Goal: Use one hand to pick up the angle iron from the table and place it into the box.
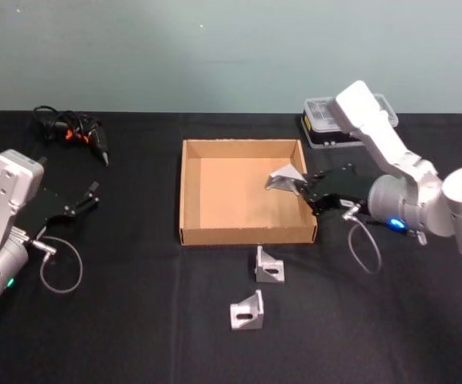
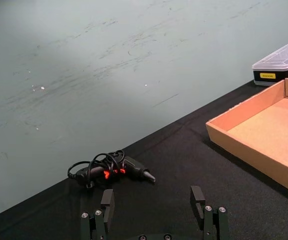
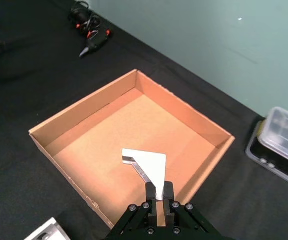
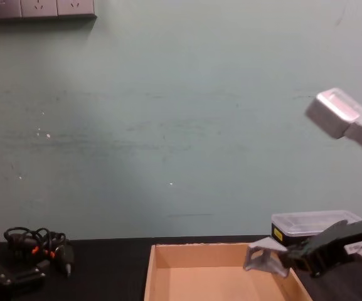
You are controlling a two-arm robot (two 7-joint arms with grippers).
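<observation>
My right gripper [image 1: 301, 188] is shut on a silver angle iron [image 1: 285, 178] and holds it above the right side of the tan cardboard box [image 1: 189, 192]. The right wrist view has the angle iron [image 3: 146, 165] pinched between the fingers, hanging over the box [image 3: 84, 107] floor. From the chest, the angle iron [image 4: 263, 258] hangs just above the box [image 4: 149, 273] rim. Two more angle irons [image 1: 268, 265] [image 1: 247, 311] lie on the black table [image 1: 134, 320] in front of the box. My left gripper [image 1: 90, 198] is parked open at the left, its fingers [image 2: 108, 204] empty.
A small black case with a clear lid [image 1: 327, 120] stands behind the box on the right. A black tool with orange parts and a coiled cable [image 1: 74, 130] lies at the back left. A loose cable loop [image 1: 61, 272] hangs by the left arm.
</observation>
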